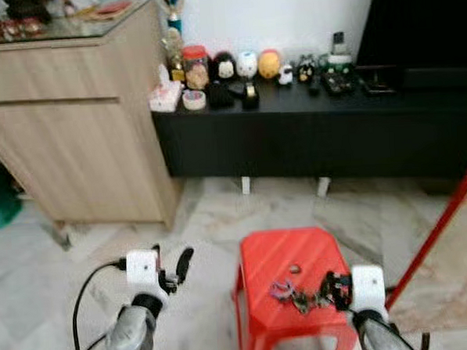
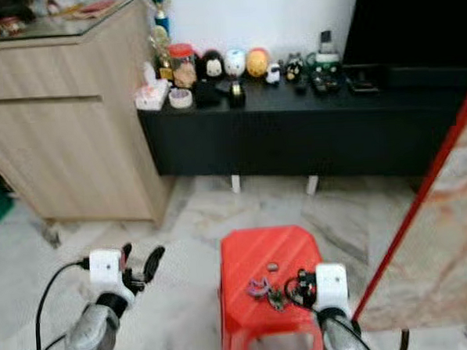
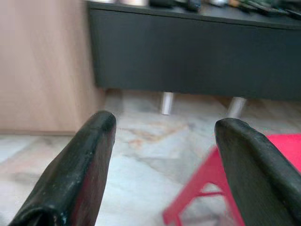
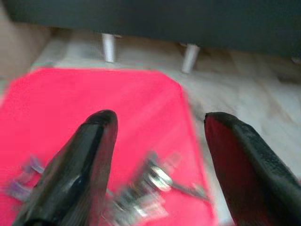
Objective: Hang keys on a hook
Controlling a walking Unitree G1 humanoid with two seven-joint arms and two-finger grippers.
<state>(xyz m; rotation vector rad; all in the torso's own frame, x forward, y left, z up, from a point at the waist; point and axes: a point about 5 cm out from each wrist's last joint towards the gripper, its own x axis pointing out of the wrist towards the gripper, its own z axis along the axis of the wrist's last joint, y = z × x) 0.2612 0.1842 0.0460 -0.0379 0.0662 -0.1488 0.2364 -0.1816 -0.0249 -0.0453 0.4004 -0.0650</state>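
- Right wrist view: right gripper (image 4: 157, 136) has its two fingers spread wide, nothing between them; the keys (image 4: 150, 186) lie on the stool top just below and ahead of the fingertips, blurred.
- Keys (image 1: 296, 295) rest on the red stool (image 1: 277, 255), near its front edge and toward the front right corner. A purple tag or fob (image 1: 281, 288) lies at the bunch's left end.
- A small round dark spot shows near the middle of the stool top; I cannot tell what it is.
- Bunch's long axis runs roughly along the stool's front edge, left to right; the right gripper (image 1: 331, 289) sits at its right end, just beside or touching it.
- Left gripper (image 1: 169, 266) is raised over bare floor, off the stool's left edge, fingers apart and empty.
- Judgement: right arm is clearly the nearer one; the pick turns on closing across the bunch's right end.
- No hook identified; black low cabinet (image 1: 309, 132) and wooden cabinet (image 1: 73, 113) stand behind.
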